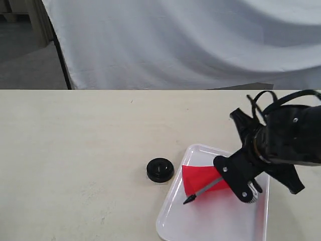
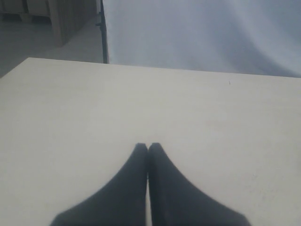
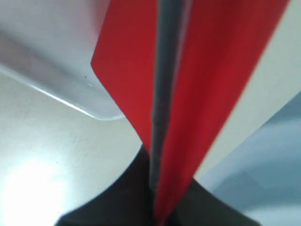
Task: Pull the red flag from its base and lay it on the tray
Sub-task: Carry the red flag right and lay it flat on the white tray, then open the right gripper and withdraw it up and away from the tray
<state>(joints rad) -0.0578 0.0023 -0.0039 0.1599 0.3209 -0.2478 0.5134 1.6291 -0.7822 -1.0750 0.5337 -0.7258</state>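
Note:
My right gripper (image 1: 229, 183) is shut on the red flag (image 1: 196, 178), holding its pole low over the white tray (image 1: 200, 221). The pole's black tip (image 1: 188, 200) points down toward the tray floor, away from the gripper. In the right wrist view the red flag (image 3: 225, 70) and its grey pole (image 3: 162, 94) run out from between the fingers, with the tray rim (image 3: 56, 96) behind. The black round base (image 1: 160, 169) stands empty on the table just left of the tray. My left gripper (image 2: 148, 147) is shut on nothing over bare tabletop, and does not appear in the exterior view.
A white cloth backdrop (image 1: 190, 40) hangs behind the table's far edge. The pale tabletop (image 1: 75, 150) stretches left of the base. A dark post (image 1: 61, 60) stands at the back left.

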